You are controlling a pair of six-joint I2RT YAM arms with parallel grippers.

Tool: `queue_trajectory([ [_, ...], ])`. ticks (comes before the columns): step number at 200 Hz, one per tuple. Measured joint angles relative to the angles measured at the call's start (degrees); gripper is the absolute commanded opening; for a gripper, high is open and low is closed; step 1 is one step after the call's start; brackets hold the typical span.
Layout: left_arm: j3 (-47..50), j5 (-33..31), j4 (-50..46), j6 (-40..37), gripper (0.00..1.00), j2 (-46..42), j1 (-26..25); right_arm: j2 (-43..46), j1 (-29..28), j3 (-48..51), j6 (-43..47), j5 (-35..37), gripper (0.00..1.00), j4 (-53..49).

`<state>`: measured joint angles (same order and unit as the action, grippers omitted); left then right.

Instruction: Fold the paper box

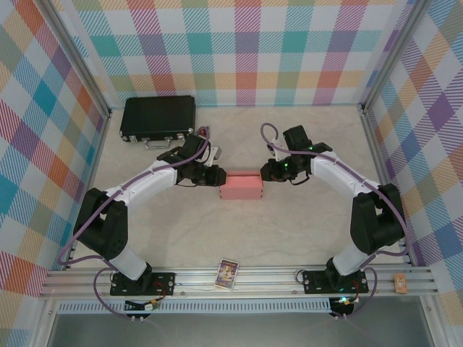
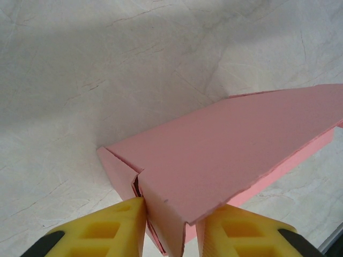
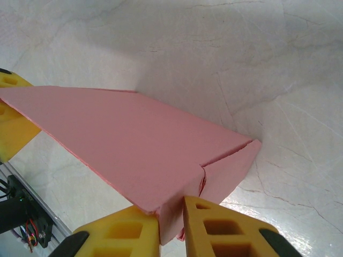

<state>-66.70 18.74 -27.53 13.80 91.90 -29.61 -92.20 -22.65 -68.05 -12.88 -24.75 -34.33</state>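
The salmon-pink paper box [image 1: 241, 186] stands as a small closed rectangular box in the middle of the table. My left gripper [image 1: 217, 177] sits at its left end and my right gripper [image 1: 265, 173] at its right end. In the left wrist view the yellow fingers [image 2: 107, 231] pinch the folded end flap of the box [image 2: 225, 155] between them. In the right wrist view the yellow fingers [image 3: 225, 227] clamp the opposite end flap of the box [image 3: 134, 144]; the left gripper's yellow finger [image 3: 13, 123] shows past the far end.
A black hard case [image 1: 157, 118] with latches lies at the back left, close behind the left arm. A small printed card [image 1: 227, 274] rests on the front rail. Plaid walls enclose the pale marbled table [image 1: 289, 231].
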Motion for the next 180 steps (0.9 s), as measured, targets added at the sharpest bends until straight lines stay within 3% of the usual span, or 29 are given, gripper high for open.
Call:
queue_trajectory([
  [42,-0.1,-0.5,-0.5,-0.2,0.24,0.2,0.0,0.0,0.0,0.0,0.0,0.1,0.13,0.0],
  [180,-0.5,-3.9,-1.0,-1.6,0.24,0.4,-0.8,-0.4,-0.8,0.1,0.3,1.6,0.13,1.5],
])
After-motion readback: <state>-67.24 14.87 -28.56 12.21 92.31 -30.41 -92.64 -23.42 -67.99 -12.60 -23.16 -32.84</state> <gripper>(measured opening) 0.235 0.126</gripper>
